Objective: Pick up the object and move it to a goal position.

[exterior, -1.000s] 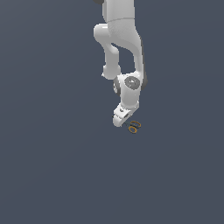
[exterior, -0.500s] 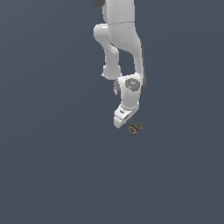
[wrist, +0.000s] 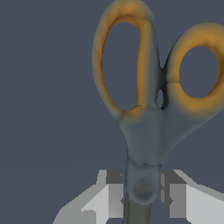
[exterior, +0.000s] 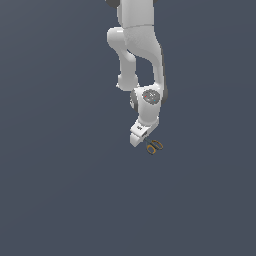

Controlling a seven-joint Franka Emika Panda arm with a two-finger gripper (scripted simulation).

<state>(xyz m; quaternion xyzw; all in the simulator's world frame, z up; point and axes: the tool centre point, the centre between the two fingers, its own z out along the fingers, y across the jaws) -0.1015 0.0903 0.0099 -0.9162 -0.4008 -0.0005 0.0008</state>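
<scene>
The tool [exterior: 141, 141] has sunk lower than before, its fingers [wrist: 107, 194] now flanking the pivot of the tiny orange-handled, dark-bladed scissors [wrist: 146, 109], slightly spread, apparently not yet pinching.

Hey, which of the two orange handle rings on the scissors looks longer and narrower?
In the wrist view, the elongated oval ring is; the other ring is rounder.

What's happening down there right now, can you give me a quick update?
Gripper low, fingers flanking the pivot of the small orange-handled scissors. Grip not confirmed. Scissors near the grey floor, ring handles poking out. Nothing in the way.
</scene>
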